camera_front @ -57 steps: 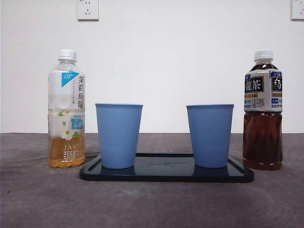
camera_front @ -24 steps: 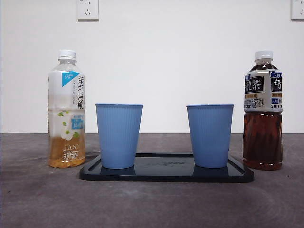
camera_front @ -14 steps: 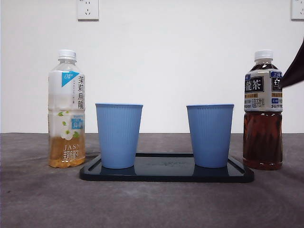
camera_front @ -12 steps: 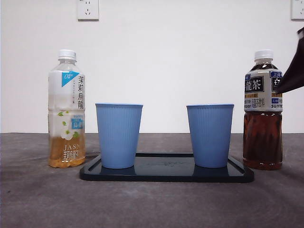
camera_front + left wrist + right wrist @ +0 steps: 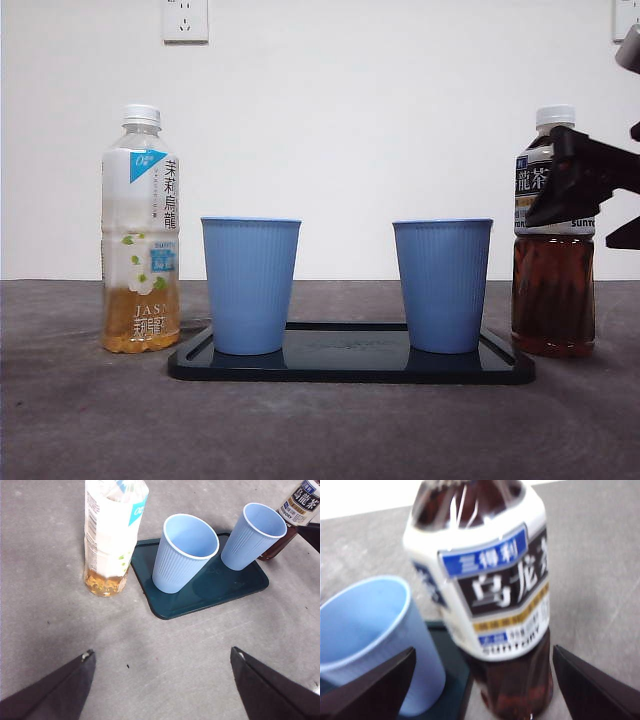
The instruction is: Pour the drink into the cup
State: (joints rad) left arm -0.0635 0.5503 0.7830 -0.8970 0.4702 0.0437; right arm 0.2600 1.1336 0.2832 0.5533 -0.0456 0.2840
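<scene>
1. A dark tea bottle with a white cap stands upright on the table, just off the right end of the tray. Brown drink fills it up to the shoulder.
2. A pale tea bottle, capped as well, stands upright off the tray's left end. Only its bottom part holds amber drink; the rest is clear.
3. The left cup and the right cup are blue and ribbed, and stand upright near the two ends of the tray. The left wrist view looks into both and shows them empty.
4. The tray is flat, dark and glossy, with a low rim. It lies on the table between the two bottles.
5. The table is grey and mottled. Behind it rises a plain white wall with a socket at the top and part of another at the top right corner.
6. Count: two bottles, two cups, one tray.
7. The right gripper is at the dark tea bottle, at label height. Its jaws are spread wide to either side of the bottle and do not grip it.
8. The left gripper hangs above the table's near part, well apart from the tray. Its jaws are wide apart and hold nothing.
</scene>
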